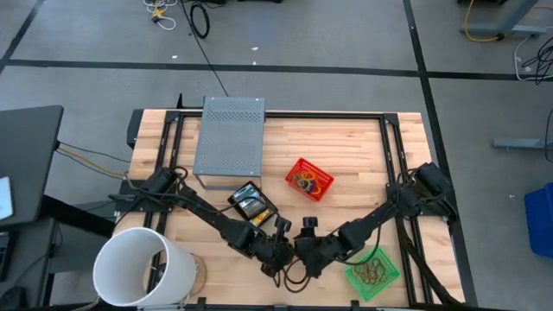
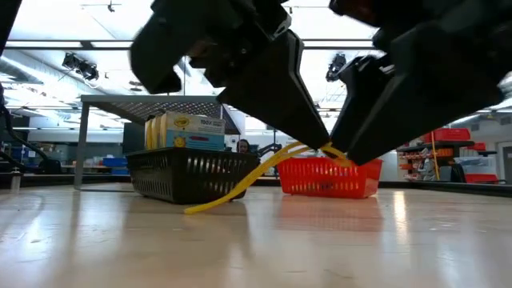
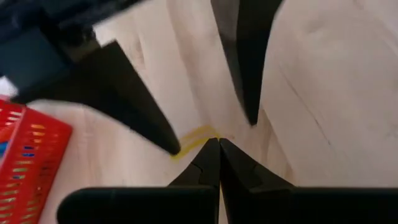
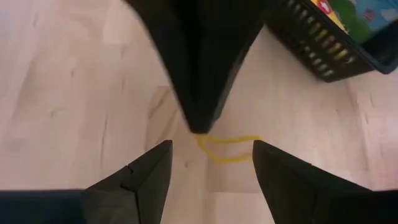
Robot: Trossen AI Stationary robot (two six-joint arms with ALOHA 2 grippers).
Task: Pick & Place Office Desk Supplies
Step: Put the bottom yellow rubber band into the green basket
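- At the left near corner of the wooden table [image 1: 346,142], a big white bucket [image 1: 138,263] hangs partly over the edge, well apart from the work; it plays no part in the sorting that shows here.
- Toward the far side, left of centre, a grey perforated metal box [image 1: 229,138] sits flat, and just in front of it stands a black mesh basket [image 2: 188,172] with yellow-and-green crayon boxes [image 2: 186,132] standing in it, so that basket seems to be the place for the boxes.
- At the near middle, the left gripper [image 3: 219,144] has its fingers pressed together, tips at one end of a yellow rubber band [image 4: 227,148]. In the low view the band hangs slack from the pinch down to the wood, so I judge it pinched and lifted at one end while the other end drags.
- Right beside it, tip to tip, the right gripper [image 4: 211,155] stands with its fingers spread wide and nothing between them. They straddle the band's loop from the other side, probably to take it over or to steady it.
- Right of centre, a red basket [image 1: 309,180] holds a few rubber-band loops, so it looks to be the bands' bin, and the yellow band has yet to get there.
- At the right near corner, a green basket [image 1: 373,272] lies beside the right arm, with dark loops in it that are too small to name.
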